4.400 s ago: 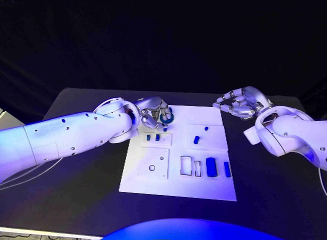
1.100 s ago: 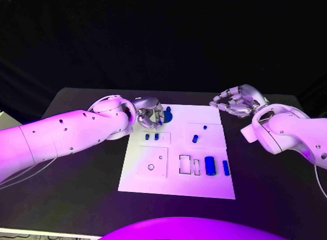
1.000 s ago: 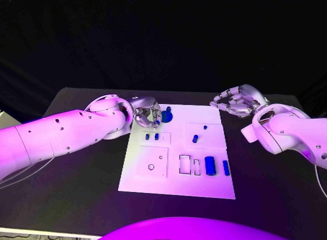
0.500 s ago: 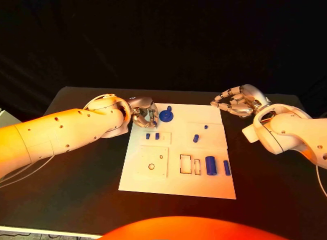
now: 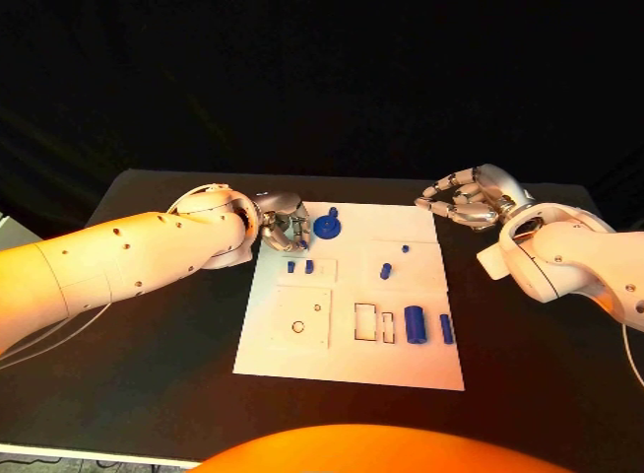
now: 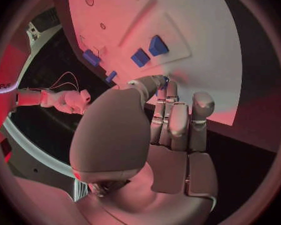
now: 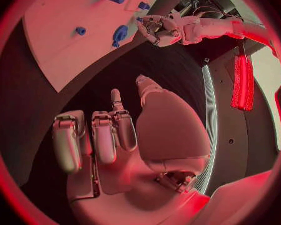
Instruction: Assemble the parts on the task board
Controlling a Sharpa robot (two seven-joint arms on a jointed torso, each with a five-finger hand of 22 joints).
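Now that the round blue part (image 5: 329, 232) sits on the far left corner of the task board (image 5: 351, 363), free of the left hand (image 5: 283, 230), which has drawn back beside it with fingers curled on a small blue part, that placement looks done. Two small parts (image 5: 299, 266) stand in their plate, another (image 5: 386, 270) in the next, and two long ones (image 5: 428, 326) lie near the open slots (image 5: 373, 322). Off the far right corner, the right hand (image 5: 469, 200) hovers empty, fingers loosely bent.

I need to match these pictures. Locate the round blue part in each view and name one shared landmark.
Head view: the round part lies at the board's far left corner, beside the left hand.
Left wrist view: probably hidden behind the fingertips; the blue sliver there is the small part the hand holds.
Right wrist view: the part sits near the board's edge, next to the left hand.
Shared landmark: the left hand, right beside the part.
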